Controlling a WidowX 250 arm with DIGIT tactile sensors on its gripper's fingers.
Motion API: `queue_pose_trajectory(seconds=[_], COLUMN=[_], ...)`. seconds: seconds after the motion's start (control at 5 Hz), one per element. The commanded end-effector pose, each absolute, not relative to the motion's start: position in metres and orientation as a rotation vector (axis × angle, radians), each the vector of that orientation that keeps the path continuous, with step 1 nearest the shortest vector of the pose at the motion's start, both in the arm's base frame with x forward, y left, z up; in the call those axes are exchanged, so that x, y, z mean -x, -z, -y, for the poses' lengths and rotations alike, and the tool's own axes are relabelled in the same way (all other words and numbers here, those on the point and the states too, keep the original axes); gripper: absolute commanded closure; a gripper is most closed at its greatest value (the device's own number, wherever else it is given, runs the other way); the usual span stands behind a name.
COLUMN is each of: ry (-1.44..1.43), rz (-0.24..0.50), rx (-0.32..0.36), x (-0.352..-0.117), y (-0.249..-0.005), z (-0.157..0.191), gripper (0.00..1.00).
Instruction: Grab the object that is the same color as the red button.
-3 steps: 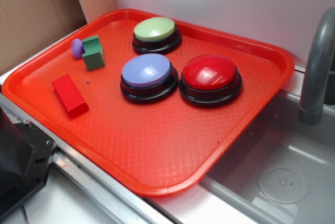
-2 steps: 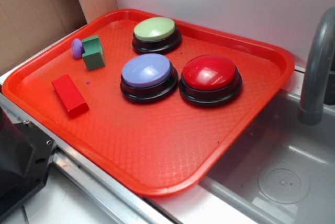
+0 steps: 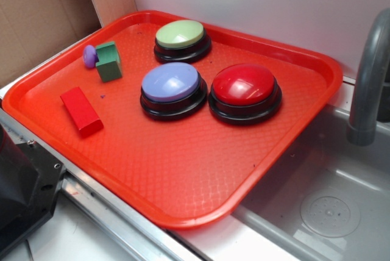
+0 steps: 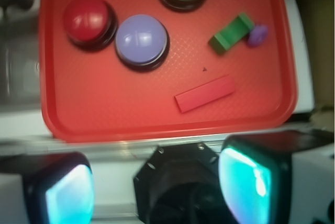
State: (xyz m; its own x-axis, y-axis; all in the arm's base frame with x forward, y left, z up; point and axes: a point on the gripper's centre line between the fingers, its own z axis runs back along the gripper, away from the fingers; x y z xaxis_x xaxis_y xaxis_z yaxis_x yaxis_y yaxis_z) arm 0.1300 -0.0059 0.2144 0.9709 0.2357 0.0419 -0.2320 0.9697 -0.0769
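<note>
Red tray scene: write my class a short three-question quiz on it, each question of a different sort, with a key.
1. True or false: the red block touches the red button.
2. Which button sits nearest the green block? A) the lilac-blue button B) the pale green button C) the red button
3. Fill in: the purple knob lies right beside the ______ block.

Key
1. False; they lie apart on the tray, with the lilac-blue button between them.
2. B; A is farther.
3. green

The gripper is open and holds nothing.
</note>
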Motion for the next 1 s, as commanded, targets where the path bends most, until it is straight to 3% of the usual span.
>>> queue_pose_trajectory(seconds=[0.0, 0.2, 0.6, 0.8], ry=[-0.711, -0.962, -1.342, -1.385], rz=[0.061, 0.049, 0.122, 0.199], rx=[0.099, 0.093, 0.075, 0.024], x=[-0.162, -0.169, -0.164, -0.159], y=[-0.169, -0.140, -0.077, -0.046], z=[-0.019, -0.033, -0.071, -0.086], gripper=[0.00, 0.00, 0.00, 0.00])
